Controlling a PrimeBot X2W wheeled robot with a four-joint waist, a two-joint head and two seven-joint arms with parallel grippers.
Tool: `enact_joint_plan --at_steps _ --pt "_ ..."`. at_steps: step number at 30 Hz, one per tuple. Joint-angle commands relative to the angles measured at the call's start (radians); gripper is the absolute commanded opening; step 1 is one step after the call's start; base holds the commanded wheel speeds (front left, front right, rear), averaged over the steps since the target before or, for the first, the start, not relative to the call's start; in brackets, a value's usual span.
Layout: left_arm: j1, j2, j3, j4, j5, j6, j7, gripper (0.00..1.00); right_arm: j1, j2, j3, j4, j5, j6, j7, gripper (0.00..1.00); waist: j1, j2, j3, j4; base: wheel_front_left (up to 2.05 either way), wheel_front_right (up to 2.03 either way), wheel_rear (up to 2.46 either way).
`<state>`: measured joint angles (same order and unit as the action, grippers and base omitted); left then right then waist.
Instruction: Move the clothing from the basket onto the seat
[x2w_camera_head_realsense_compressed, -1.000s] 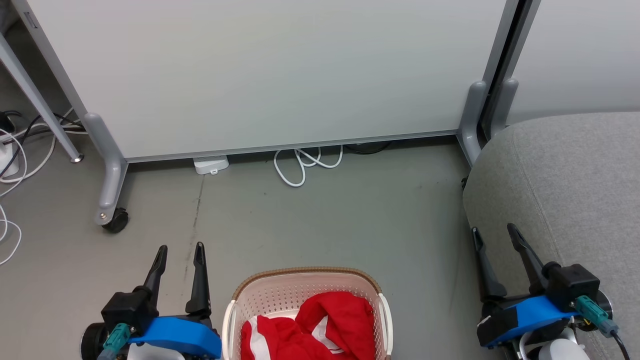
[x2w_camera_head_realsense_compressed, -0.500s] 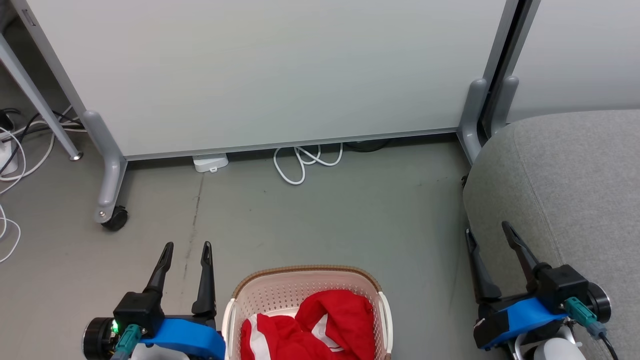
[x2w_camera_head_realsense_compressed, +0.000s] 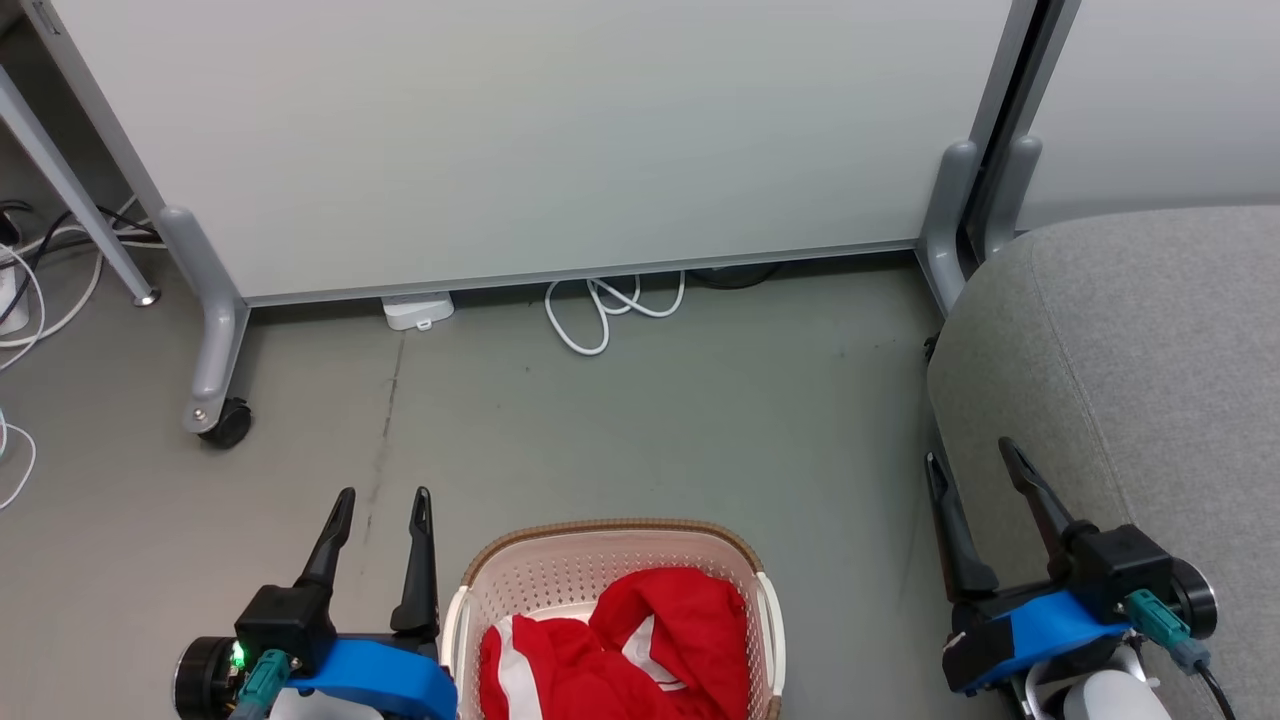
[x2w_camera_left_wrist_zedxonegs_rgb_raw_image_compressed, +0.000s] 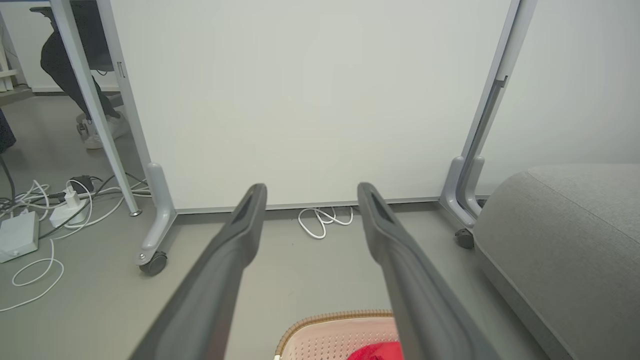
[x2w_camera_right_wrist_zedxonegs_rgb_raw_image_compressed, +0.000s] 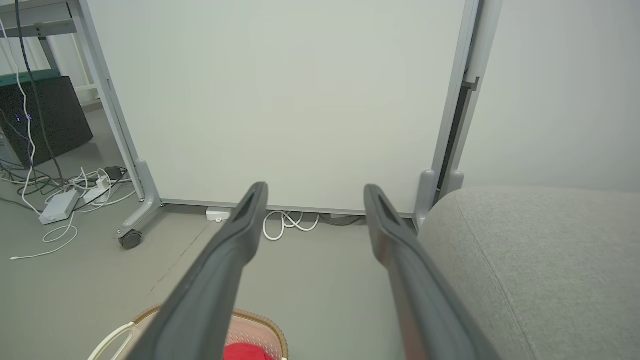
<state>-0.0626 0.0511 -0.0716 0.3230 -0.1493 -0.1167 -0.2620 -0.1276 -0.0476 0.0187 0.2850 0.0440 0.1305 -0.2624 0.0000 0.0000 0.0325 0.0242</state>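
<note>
Nearest, at the bottom edge of the head view: the basket (x2w_camera_head_realsense_compressed: 610, 527) stands on the floor (x2w_camera_head_realsense_compressed: 650, 430) between the two grippers.
- Cream plastic; the walls are pierced with rows of small holes.
- Brown woven-look rim, with a white handle loop on each side.
- The near half is cut off by the frame, so its long axis cannot be told. The rounded far end faces the partition.

The clothing (x2w_camera_head_realsense_compressed: 640, 650) lies inside the basket.
- Soft bright red fabric, crumpled and folded over itself, with white bands at left and centre.
- It is a heap with no clear direction. The lower part is cut off, and the number of pieces cannot be told.

The left gripper (x2w_camera_head_realsense_compressed: 384, 497) sits just beside the basket's left wall. Its long, dark, tapering fingers point toward the partition, spread wide, with nothing between them.

The right gripper (x2w_camera_head_realsense_compressed: 968, 453) is well to the right of the basket, against the seat's near edge. Whether it touches the seat cannot be told. Its fingers are spread wide and empty.

The seat (x2w_camera_head_realsense_compressed: 1130, 340) is on the right: light grey woven upholstery with a rounded corner and a stitched seam. It is cut off at the right and bottom.

The floor is smooth grey with a faint dark streak.

Far: the partition (x2w_camera_head_realsense_compressed: 550, 140) is a pale matte panel in a grey metal frame, with curved feet and a black caster (x2w_camera_head_realsense_compressed: 226, 424).
- At its base lie a looped white cable (x2w_camera_head_realsense_compressed: 598, 312) and a small white box (x2w_camera_head_realsense_compressed: 418, 310).
- Far left in the left wrist view are tangled cables and a person's dark leg (x2w_camera_left_wrist_zedxonegs_rgb_raw_image_compressed: 62, 62) behind a table leg.
</note>
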Motion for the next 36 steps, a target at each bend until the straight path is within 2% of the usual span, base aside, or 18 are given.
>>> enact_joint_plan --at_steps 1,10,14,19,30,36 --pt "-0.011 -0.001 -0.001 0.007 0.005 -0.007 -0.005 1.0 -0.018 -0.005 0.002 -0.005 0.003 0.0 -0.004 1.0 0.0 0.0 0.009 -0.004 0.0 0.0 0.0" --pt "-0.084 0.025 -0.027 0.083 0.031 -0.011 -0.004 1.0 -0.064 -0.004 0.028 -0.034 0.016 0.0 -0.004 1.0 0.0 0.0 0.142 -0.053 0.0 0.0 0.0" --pt "-0.143 0.052 -0.073 0.138 0.049 -0.015 -0.004 1.0 -0.093 -0.004 0.029 -0.049 0.022 0.0 -0.004 1.0 0.0 0.0 0.224 -0.081 0.0 0.0 0.0" --pt "-0.249 0.106 -0.17 0.228 0.05 -0.014 -0.004 1.0 -0.139 -0.004 0.028 -0.07 0.028 0.0 -0.004 1.0 0.0 0.0 0.338 -0.12 0.0 0.0 0.0" --pt "-0.486 0.215 -0.366 0.387 -0.038 -0.014 0.005 1.0 -0.226 -0.003 0.023 -0.144 0.066 0.0 -0.004 1.0 0.0 0.0 0.601 -0.216 0.0 0.0 0.0" --pt "-0.581 0.27 -0.49 0.457 -0.093 -0.014 0.05 1.0 -0.264 -0.003 0.035 -0.164 0.1 0.0 -0.004 1.0 0.0 0.0 0.716 -0.256 0.0 0.0 0.0"
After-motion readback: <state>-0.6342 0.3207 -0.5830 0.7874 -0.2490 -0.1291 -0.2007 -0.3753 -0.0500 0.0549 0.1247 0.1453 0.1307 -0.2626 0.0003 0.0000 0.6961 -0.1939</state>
